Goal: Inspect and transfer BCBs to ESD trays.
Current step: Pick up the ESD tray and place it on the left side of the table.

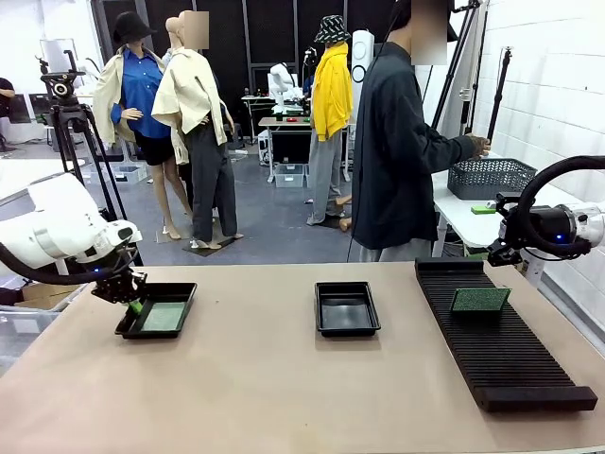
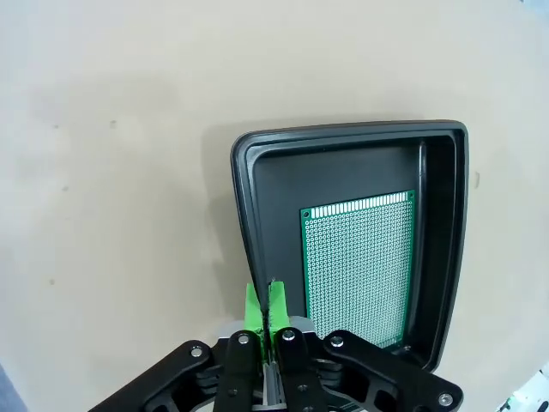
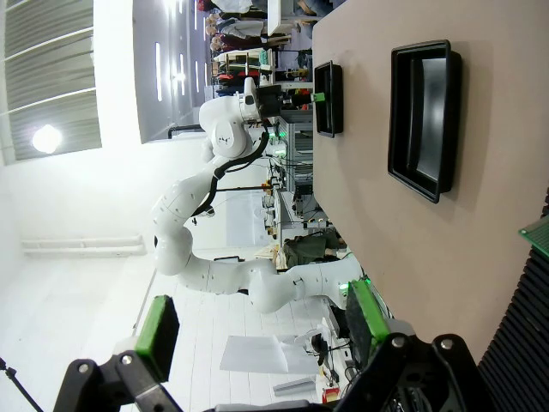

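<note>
The left gripper (image 2: 262,296) is closed on the rim of the left tray (image 2: 244,197), where one green board (image 2: 360,262) lies flat. The right gripper (image 3: 262,319) is wide open near the black rack (image 1: 510,364), which carries a second board (image 1: 480,300).

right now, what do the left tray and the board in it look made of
Left tray: looks like moulded black plastic, slightly glossy, soft highlights on its rounded rim. Board: probably green fibreglass laminate, matte, with a fine grid of tiny holes.
</note>
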